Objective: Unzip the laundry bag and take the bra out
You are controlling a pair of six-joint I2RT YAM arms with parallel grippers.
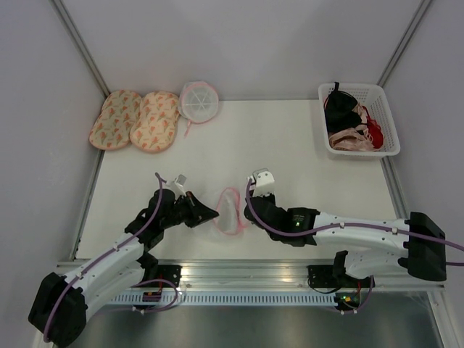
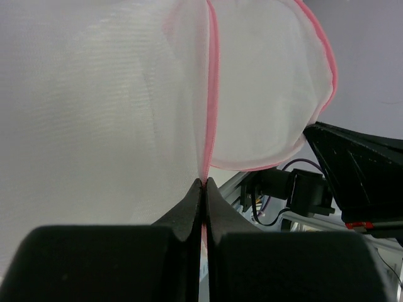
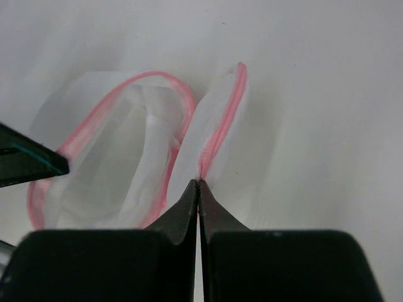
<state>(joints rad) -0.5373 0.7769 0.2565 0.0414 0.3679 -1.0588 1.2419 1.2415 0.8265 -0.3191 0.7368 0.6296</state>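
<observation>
I see the white table (image 1: pixel 290 145) from above; it fills most of the top view between grey walls. The two white and black arms reach in from 6 o'clock, the left arm (image 1: pixel 109 261) from 7 o'clock and the right arm (image 1: pixel 362 232) from 5 o'clock, and they meet near the front middle of the table.

At 2 o'clock stands a white plastic slotted basket (image 1: pixel 362 152). In it lies the small black bra (image 1: pixel 338 109), at the far left of the heap, together with a beige-pink satin garment (image 1: pixel 351 141) and a red garment (image 1: pixel 373 130).

At 10 o'clock two oval cream pouches with an orange print (image 1: pixel 114 118) lie side by side and touching. Just beside them, at 11 o'clock, sits a round white pouch with spoke ribs (image 1: pixel 198 101).

The round see-through white mesh laundry bag with pink zip edging (image 1: pixel 230 212) is at 6 o'clock, between the two grippers. In the right wrist view its pink rim stands open in a loop, and I see only white mesh inside.

The left gripper (image 2: pixel 204 182) holds the laundry bag from its 9 o'clock side, with the jaws pressed together on the pink edging. The right gripper (image 3: pixel 198 182) holds it from the 3 o'clock side, with the jaws also pinched tight on the pink zip edge. I cannot tell if it grips the zip slider itself.
</observation>
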